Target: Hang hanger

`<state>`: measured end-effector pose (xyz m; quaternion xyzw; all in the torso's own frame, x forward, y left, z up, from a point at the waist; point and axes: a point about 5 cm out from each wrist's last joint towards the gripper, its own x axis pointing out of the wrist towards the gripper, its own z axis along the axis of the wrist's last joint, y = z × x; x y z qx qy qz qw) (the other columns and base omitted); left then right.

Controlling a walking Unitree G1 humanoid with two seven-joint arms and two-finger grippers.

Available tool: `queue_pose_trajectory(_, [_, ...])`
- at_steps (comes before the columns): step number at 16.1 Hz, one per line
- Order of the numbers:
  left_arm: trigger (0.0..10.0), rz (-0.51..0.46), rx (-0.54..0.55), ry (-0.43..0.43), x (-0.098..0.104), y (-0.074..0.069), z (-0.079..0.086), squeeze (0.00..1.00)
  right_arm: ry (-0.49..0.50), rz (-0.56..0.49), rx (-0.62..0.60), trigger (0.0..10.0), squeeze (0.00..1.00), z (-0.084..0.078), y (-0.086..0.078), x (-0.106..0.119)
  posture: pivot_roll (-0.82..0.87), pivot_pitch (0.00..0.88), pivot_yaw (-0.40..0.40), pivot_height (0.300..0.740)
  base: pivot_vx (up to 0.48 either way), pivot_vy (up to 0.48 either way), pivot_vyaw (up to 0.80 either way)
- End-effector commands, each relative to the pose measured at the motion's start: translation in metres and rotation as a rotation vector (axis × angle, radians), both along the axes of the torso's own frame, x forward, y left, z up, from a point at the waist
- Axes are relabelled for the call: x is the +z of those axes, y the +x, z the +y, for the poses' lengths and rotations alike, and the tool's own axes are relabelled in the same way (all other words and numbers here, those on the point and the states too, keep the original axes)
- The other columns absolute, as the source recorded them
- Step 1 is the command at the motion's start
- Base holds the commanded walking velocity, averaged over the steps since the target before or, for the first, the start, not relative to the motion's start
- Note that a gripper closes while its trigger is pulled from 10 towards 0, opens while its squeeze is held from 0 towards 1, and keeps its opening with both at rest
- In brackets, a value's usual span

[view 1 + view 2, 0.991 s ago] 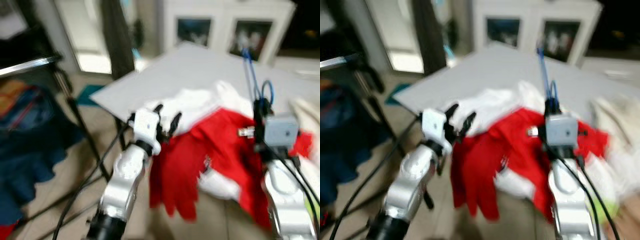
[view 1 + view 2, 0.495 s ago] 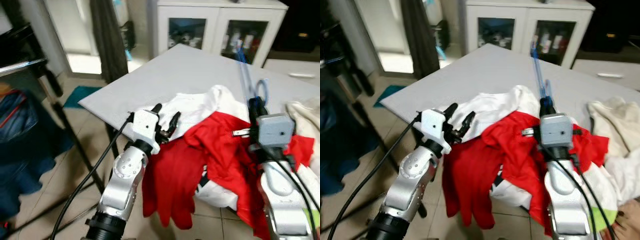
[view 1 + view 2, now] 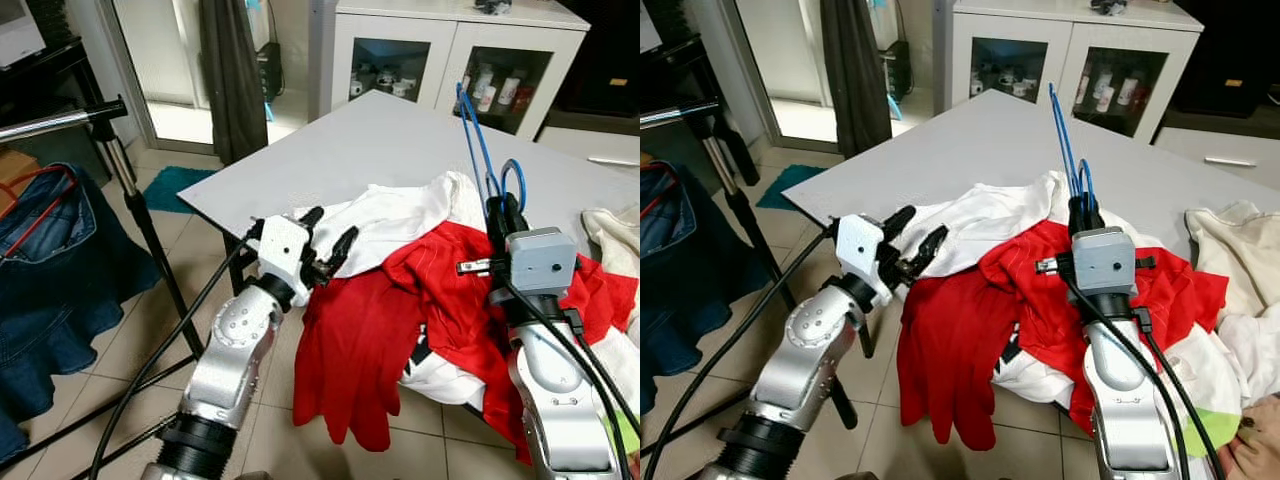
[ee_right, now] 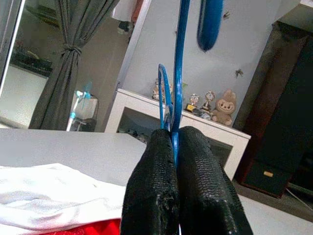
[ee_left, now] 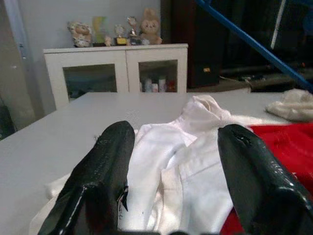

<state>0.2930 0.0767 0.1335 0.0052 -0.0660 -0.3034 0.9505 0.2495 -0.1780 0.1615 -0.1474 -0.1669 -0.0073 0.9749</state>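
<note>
Left eye view: clothes rack [image 3: 120,160] beside table [image 3: 370,150].

Blue hanger [image 3: 478,140]: thin, bright blue wire or plastic, standing nearly upright above the heap of clothes on the grey table. Its lower end is pinched between the closed black fingers of the right gripper [image 3: 503,214], and from there the long straight limbs rise and lean slightly toward 11 o'clock, the tip ending high over the tabletop. A small curved loop [image 3: 512,180] of the same blue sits just beside the gripper at about 1 o'clock of the fingertips. In the right wrist view the blue rod [image 4: 182,73] runs straight up out of the pressed-together fingers, with a thicker rounded blue end [image 4: 210,22] overhead. Hanger is bare, carrying no garment.
</note>
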Motion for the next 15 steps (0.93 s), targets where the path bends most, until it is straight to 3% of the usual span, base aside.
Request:
queue_pose_trajectory(1, [10.0, 0.002, -0.014, 0.002, 0.003, 0.004, 0.001, 0.00, 0.002, -0.006, -0.006, 10.0, 0.00, -0.001, -0.001, 0.002, 0.09, 0.032, 0.016, 0.740, 0.000, 0.000, 0.00])
queue_pose_trajectory(3, [10.0, 0.023, -0.094, 0.030, 0.001, 0.006, 0.004, 0.00, 0.004, -0.005, -0.004, 10.0, 0.00, 0.000, -0.001, 0.002, 0.09, 0.034, 0.019, 0.740, 0.000, 0.000, 0.00])
queue_pose_trajectory(4, [10.0, 0.029, -0.120, 0.052, -0.001, 0.009, 0.009, 0.91, 0.005, -0.004, -0.004, 10.0, 0.00, 0.000, -0.002, 0.002, 0.09, 0.040, 0.018, 0.740, 0.000, 0.000, 0.00])
queue_pose_trajectory(5, [10.0, 0.031, -0.133, 0.057, -0.002, 0.014, 0.014, 1.00, 0.005, -0.002, -0.003, 10.0, 0.00, 0.000, -0.003, 0.002, 0.09, 0.044, 0.018, 0.740, 0.000, 0.000, 0.00])
queue_pose_trajectory(10, [10.0, 0.066, -0.209, 0.081, -0.007, 0.028, 0.019, 1.00, 0.003, 0.006, -0.007, 10.0, 0.00, -0.001, -0.006, 0.001, 0.07, 0.060, 0.017, 0.740, 0.000, 0.000, 0.00])
queue_pose_trajectory(11, [10.0, 0.074, -0.212, 0.097, -0.009, 0.033, 0.018, 0.05, 0.002, 0.007, -0.008, 10.0, 0.00, -0.001, -0.007, 0.002, 0.06, 0.062, 0.015, 0.740, 0.000, 0.000, 0.00])
queue_pose_trajectory(12, [10.0, 0.076, -0.225, 0.101, -0.009, 0.035, 0.016, 0.00, 0.001, 0.007, -0.008, 10.0, 0.00, -0.001, -0.007, 0.002, 0.06, 0.062, 0.015, 0.740, 0.000, 0.000, 0.00])
queue_pose_trajectory(15, [10.0, 0.095, -0.258, 0.113, -0.014, 0.039, 0.013, 0.00, -0.003, 0.007, -0.012, 10.0, 0.00, -0.003, -0.009, 0.003, 0.05, 0.069, 0.008, 0.740, 0.000, 0.000, 0.00])
